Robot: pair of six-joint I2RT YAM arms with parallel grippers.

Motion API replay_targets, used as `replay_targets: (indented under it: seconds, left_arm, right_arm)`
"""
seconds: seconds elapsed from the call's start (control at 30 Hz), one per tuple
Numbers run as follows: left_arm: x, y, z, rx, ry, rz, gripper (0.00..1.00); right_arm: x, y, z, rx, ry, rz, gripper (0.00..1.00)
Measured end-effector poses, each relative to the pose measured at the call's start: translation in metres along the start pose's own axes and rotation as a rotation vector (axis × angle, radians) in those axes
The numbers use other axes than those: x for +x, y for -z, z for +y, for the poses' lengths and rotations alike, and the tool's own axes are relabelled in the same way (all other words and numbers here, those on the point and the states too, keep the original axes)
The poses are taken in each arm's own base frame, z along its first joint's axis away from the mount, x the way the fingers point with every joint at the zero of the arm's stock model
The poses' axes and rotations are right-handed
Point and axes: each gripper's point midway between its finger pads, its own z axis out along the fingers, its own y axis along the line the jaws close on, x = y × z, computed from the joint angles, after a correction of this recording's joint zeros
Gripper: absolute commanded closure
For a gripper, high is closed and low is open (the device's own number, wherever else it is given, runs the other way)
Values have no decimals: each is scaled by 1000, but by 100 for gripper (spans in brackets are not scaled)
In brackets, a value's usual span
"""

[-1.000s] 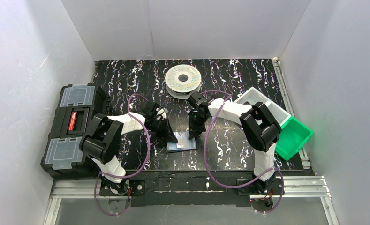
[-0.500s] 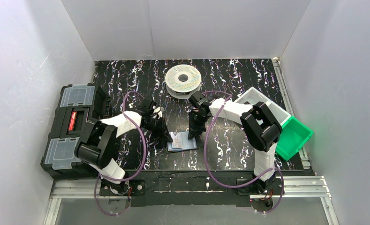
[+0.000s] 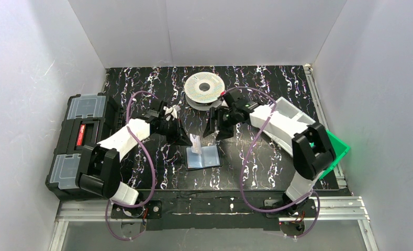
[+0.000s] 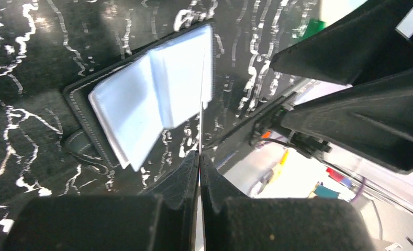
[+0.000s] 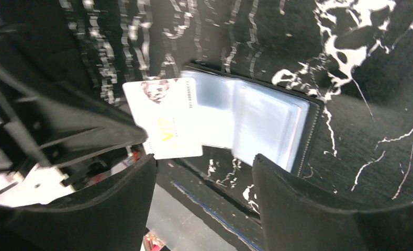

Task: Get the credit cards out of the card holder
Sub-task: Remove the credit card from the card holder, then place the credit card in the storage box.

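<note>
Centre frame: left gripper (image 4: 199, 161) pinching pale credit card (image 5: 165, 117) — held over open card holder (image 3: 208, 158); right gripper (image 5: 201, 164) spread, empty.

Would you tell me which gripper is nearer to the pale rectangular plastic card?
Left. The left gripper pinches the pale card; the open right gripper hangs apart from it.

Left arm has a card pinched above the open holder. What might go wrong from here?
1. The left tool grips the credit card by one edge only, so the card may twist or slip out.
2. The right tool stands open, clear of the card holder. With nothing pinning the holder, a card corner catching a sleeve might drag it along.
</note>
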Motion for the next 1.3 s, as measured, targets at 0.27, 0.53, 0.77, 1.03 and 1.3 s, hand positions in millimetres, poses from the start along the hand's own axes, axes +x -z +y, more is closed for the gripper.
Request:
replay_targets:
  seconds: [0.27, 0.53, 0.77, 1.03, 1.3]
  left_arm:
    - [-27, 17, -49, 241, 66, -57, 100]
    - [-49, 38, -96, 461, 60, -96, 100]
    - [-51, 47, -111, 541, 51, -89, 100]
    - [-47, 46, -107, 528, 35, -75, 45]
    - [-42, 48, -98, 421, 0, -84, 5]
  right_arm:
    - [-22, 43, 27, -293, -33, -108, 23]
    - [-29, 60, 50, -480, -62, -108, 37]
    - [-30, 75, 68, -569, -54, -115, 77]
    - [-27, 85, 74, -596, -42, -123, 99]
    - [-20, 82, 35, -387, -76, -181, 99]
